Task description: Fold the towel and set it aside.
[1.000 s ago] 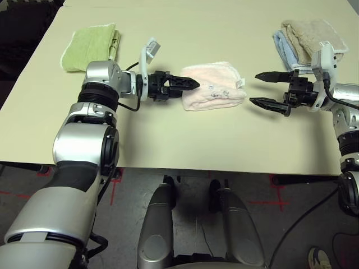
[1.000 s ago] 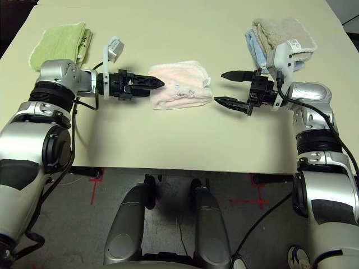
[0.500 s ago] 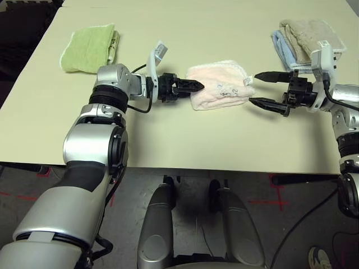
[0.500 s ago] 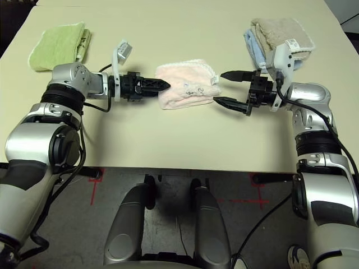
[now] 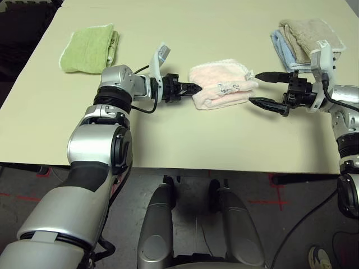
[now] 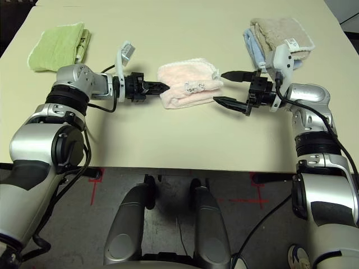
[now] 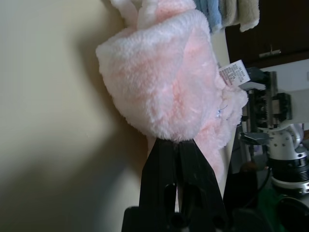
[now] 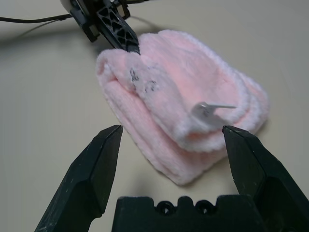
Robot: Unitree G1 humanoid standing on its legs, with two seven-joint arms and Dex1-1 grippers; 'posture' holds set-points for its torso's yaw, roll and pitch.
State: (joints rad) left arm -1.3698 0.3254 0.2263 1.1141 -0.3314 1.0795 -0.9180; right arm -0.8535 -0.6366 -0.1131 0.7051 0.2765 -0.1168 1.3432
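Far left on the table (image 5: 168,140) sits the green towel (image 5: 90,47), untouched, and then we come to the left gripper (image 5: 194,88), which a second ago stood spread wide and over the edge of the cloth; now its black fingers are clamped together, tips pressed into the near edge of the pink towel (image 5: 221,89). Whether they have pinched a layer or are simply shoving it is hard to say, though the left wrist view has the tips buried under the fluff. The towel itself, already folded into a plump bundle with its tag showing, has slid rightward across the middle of the table. That push has carried it up to the right gripper (image 5: 260,88), whose fingers stand wide apart, one on each side of the towel's far corner, nothing held. Beyond it lie the beige and blue towels (image 5: 305,36). The folding looks done; this reads as the setting-aside, with a handover to the right arm likely.
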